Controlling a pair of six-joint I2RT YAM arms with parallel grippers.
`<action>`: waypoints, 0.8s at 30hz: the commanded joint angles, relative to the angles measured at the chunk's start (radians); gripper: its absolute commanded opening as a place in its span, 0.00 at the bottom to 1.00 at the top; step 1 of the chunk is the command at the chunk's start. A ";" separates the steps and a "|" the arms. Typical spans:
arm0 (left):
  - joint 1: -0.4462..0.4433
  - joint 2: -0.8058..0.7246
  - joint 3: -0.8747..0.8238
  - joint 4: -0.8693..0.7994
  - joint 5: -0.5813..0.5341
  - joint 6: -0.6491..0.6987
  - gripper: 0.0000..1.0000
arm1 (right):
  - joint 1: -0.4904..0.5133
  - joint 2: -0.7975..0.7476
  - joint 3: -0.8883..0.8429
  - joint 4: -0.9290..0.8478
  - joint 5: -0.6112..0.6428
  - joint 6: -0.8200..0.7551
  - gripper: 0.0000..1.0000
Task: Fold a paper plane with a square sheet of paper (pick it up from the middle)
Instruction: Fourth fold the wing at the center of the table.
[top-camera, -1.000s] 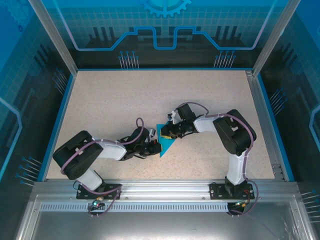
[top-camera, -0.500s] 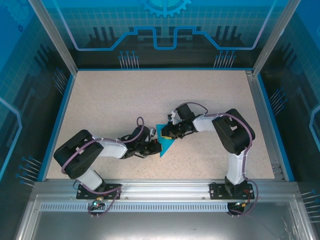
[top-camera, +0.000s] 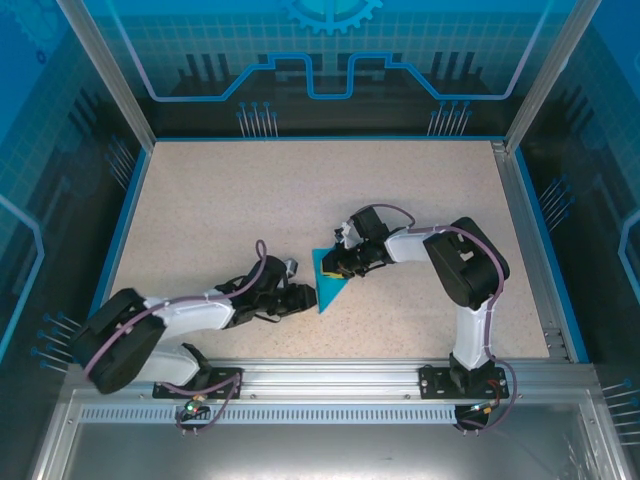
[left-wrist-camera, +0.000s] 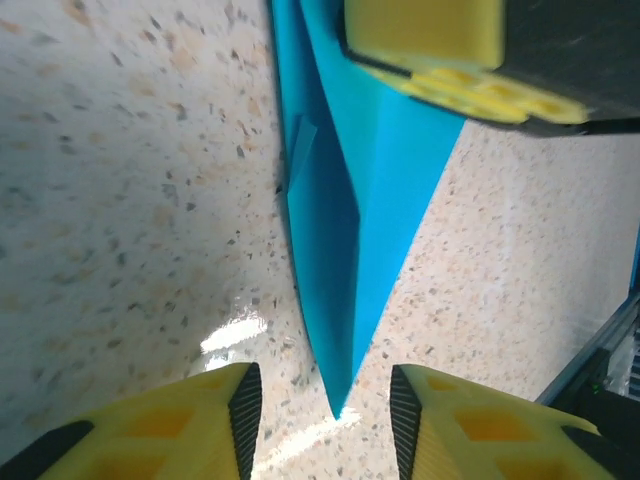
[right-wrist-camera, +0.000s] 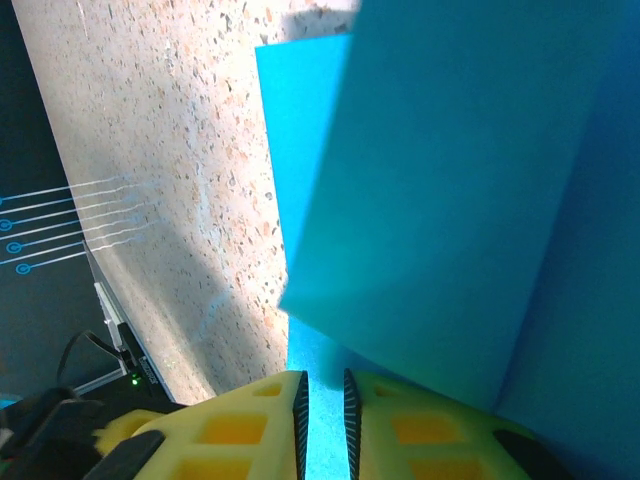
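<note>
The square sheet of paper is folded into a slim teal paper plane (top-camera: 326, 285) that lies near the middle of the table, its sharp tip toward the near edge. In the left wrist view the paper plane (left-wrist-camera: 350, 200) shows a centre crease, and its tip ends just short of my left gripper (left-wrist-camera: 325, 400). That gripper is open with nothing between its pads. My left gripper (top-camera: 308, 297) sits just left of the tip. My right gripper (top-camera: 340, 265) is at the plane's far end, with a yellow finger (left-wrist-camera: 430, 30) over the paper. My right gripper (right-wrist-camera: 322, 385) has its jaws nearly together on a teal flap (right-wrist-camera: 450, 200).
The speckled beige table (top-camera: 220, 220) has a raised blue rim (top-camera: 130, 230) on the left and back. An aluminium rail (top-camera: 320, 375) runs along the near edge by the arm bases. Open tabletop lies to the far left and far right.
My left gripper has opened and let go of the plane's tip. The left arm has risen a little and stretched out to the left. The right gripper and the plane have stayed put.
</note>
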 joint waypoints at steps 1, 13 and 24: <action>0.004 -0.079 0.002 -0.107 -0.092 -0.053 0.42 | 0.023 0.054 -0.012 -0.073 0.069 -0.008 0.20; 0.005 0.050 0.116 -0.065 -0.041 -0.112 0.41 | 0.026 0.051 -0.019 -0.058 0.062 0.018 0.20; 0.002 0.205 0.178 -0.022 -0.006 -0.136 0.33 | 0.027 0.044 -0.032 -0.047 0.061 0.028 0.20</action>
